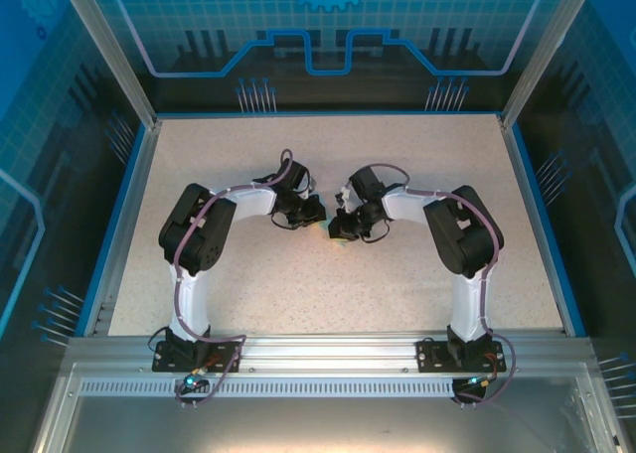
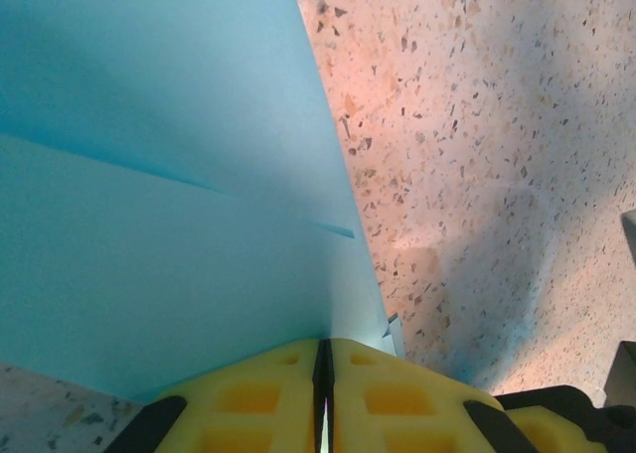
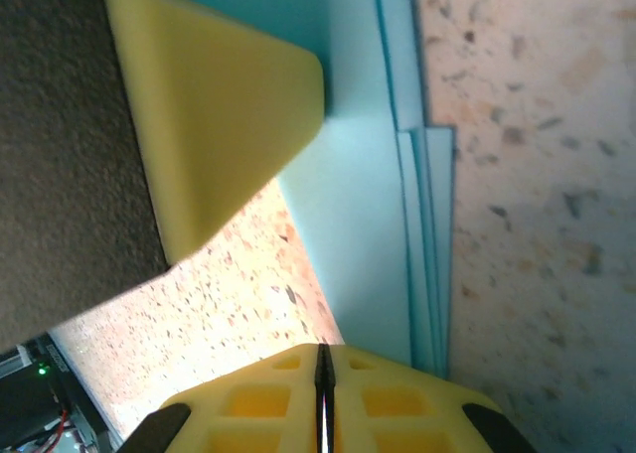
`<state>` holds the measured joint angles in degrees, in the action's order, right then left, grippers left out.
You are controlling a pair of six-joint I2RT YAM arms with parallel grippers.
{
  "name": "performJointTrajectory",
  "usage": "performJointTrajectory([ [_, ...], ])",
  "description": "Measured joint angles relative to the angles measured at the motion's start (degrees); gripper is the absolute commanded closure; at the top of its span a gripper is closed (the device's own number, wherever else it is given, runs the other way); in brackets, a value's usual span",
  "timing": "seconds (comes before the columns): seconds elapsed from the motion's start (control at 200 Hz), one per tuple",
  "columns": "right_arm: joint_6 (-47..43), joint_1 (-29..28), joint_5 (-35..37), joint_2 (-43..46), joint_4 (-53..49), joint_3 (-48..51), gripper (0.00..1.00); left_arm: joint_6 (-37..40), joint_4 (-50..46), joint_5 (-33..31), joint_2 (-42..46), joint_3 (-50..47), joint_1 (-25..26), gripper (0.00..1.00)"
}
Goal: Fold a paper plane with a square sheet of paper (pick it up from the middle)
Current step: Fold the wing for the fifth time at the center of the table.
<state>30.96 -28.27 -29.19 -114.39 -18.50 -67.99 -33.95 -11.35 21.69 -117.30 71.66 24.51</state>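
Observation:
The square sheet of paper [image 2: 189, 185] is pale blue and lies flat on the speckled table, folded into layers with a crease across it. Its stacked edges [image 3: 422, 225] run along its right side in the right wrist view. From above just a sliver of it [image 1: 339, 237] peeks out between the two wrists. My left gripper [image 2: 323, 346] is shut, its yellow tips resting on the paper's near edge. One of its fingers [image 3: 219, 105] lies on the paper in the right wrist view. My right gripper [image 3: 321, 349] is shut too, tips at the paper's near corner.
Both arms meet at the middle of the table [image 1: 298, 294]. A blue rim [image 1: 119, 215] and aluminium posts bound it. Bare speckled surface lies all around the wrists, and the arm bases sit on the rail [image 1: 328, 354] at the near edge.

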Motion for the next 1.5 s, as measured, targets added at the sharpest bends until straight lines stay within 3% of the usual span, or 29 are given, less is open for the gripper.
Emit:
performJointTrajectory([
  [0.445,-4.31,0.13,4.33,4.35,-6.08,0.50,0.83,0.02,-0.26,-0.02,-0.07,0.20,0.00,0.86],
  [1.5,-5.33,-0.17,4.76,3.26,-6.10,1.25,0.86,0.04,-0.37,-0.02,-0.09,0.26,0.00,0.86],
])
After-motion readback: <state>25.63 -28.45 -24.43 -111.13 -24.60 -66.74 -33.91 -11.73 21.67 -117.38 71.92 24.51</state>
